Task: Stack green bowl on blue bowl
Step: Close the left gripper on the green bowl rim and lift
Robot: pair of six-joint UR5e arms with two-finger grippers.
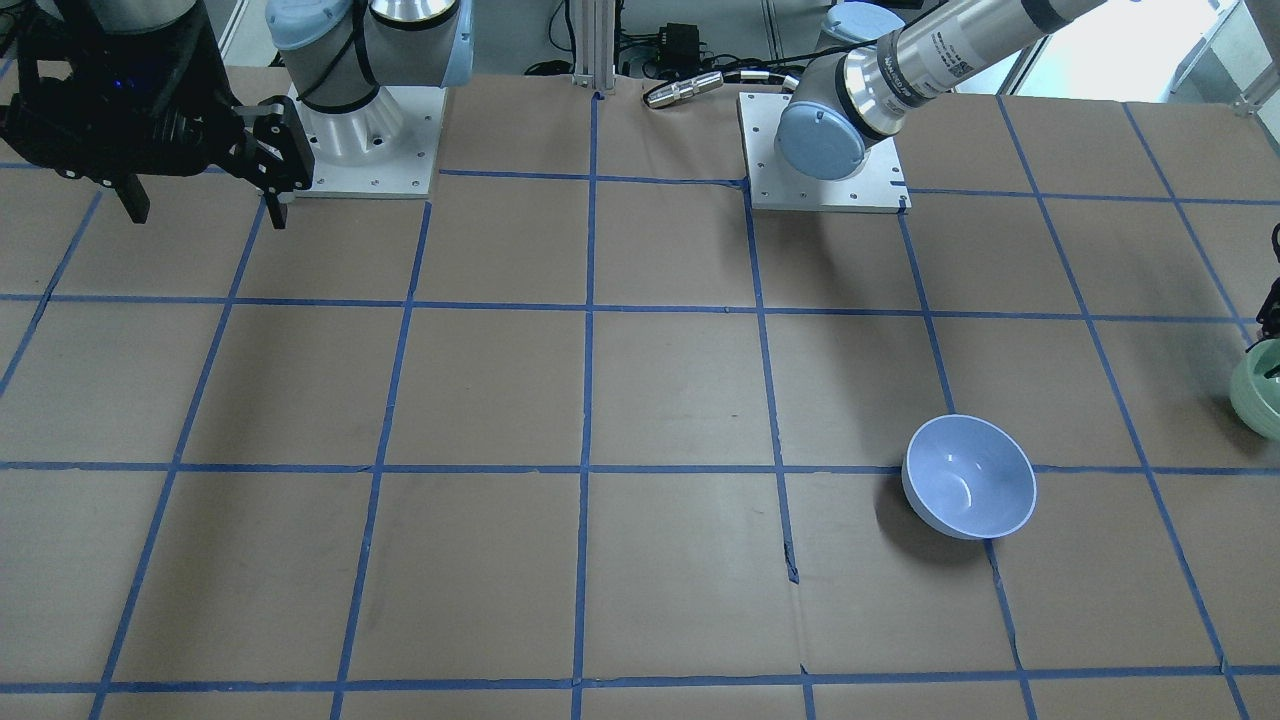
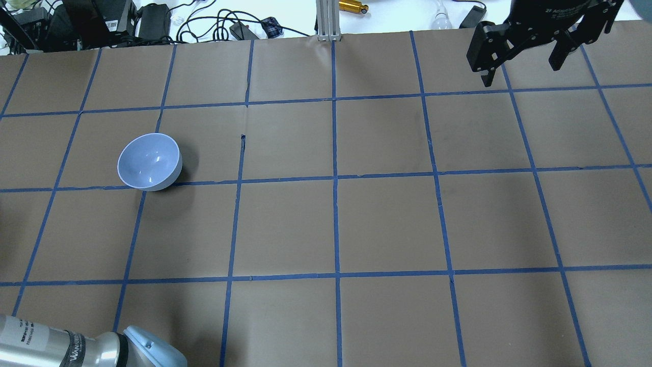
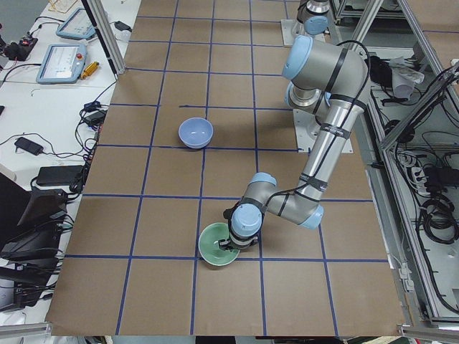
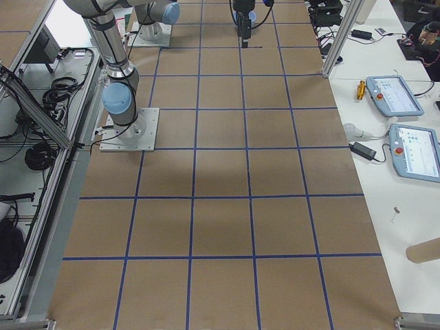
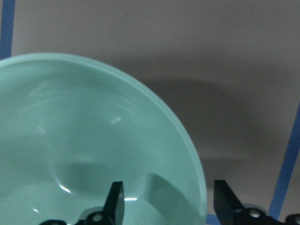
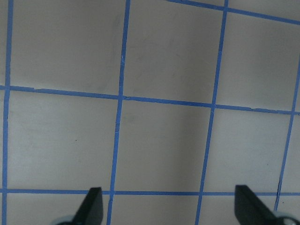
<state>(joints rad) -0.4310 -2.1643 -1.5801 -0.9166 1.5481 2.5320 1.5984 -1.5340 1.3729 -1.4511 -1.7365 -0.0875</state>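
Observation:
The green bowl [image 5: 93,145] stands on the table at the robot's far left, at the right edge of the front-facing view [image 1: 1262,392], and also shows in the exterior left view [image 3: 217,247]. My left gripper [image 5: 168,206] is open and straddles its rim, with one finger [image 5: 116,201] inside and the other outside. The blue bowl [image 2: 149,162] stands empty and upright, about two grid squares away [image 1: 968,478]. My right gripper [image 2: 520,71] is open and empty, held above the table's far right part, away from both bowls.
The table [image 2: 336,224] is brown paper with a grid of blue tape. Cables and boxes [image 2: 153,20] lie beyond its far edge. The two arm bases [image 1: 370,130] stand on white plates at the robot's side.

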